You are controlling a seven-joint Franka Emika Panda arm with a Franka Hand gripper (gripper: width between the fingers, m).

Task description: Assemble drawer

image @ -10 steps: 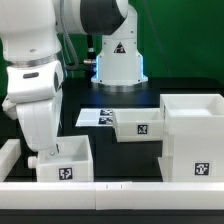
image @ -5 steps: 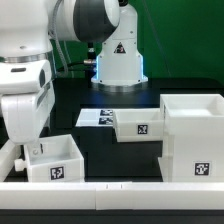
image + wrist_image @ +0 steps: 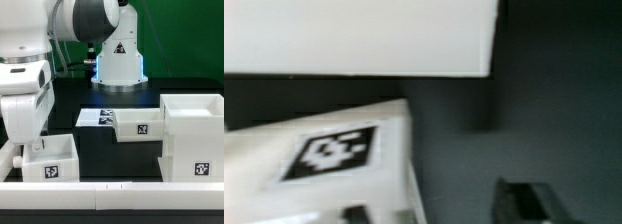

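A small white open-top tray (image 3: 50, 160) with a tag on its front stands at the front of the exterior view's left. My gripper (image 3: 33, 153) is down at the tray's left wall. In the wrist view my gripper (image 3: 441, 208) is mostly closed: one finger (image 3: 358, 214) is over the tray (image 3: 313, 150), the other (image 3: 526, 200) is outside it over the dark table. The large boxy housing (image 3: 195, 130) stands at the right. A second tray (image 3: 140, 125) lies against the housing's left side.
The marker board (image 3: 95, 117) lies flat behind the second tray. Low white rails run along the front edge (image 3: 110, 187) and the left (image 3: 8, 155). The arm's base (image 3: 118, 65) stands at the back. A blurred white surface (image 3: 349, 35) fills part of the wrist view.
The gripper and the small tray have moved together toward the exterior view's left. Most of the shift came in the first half second.
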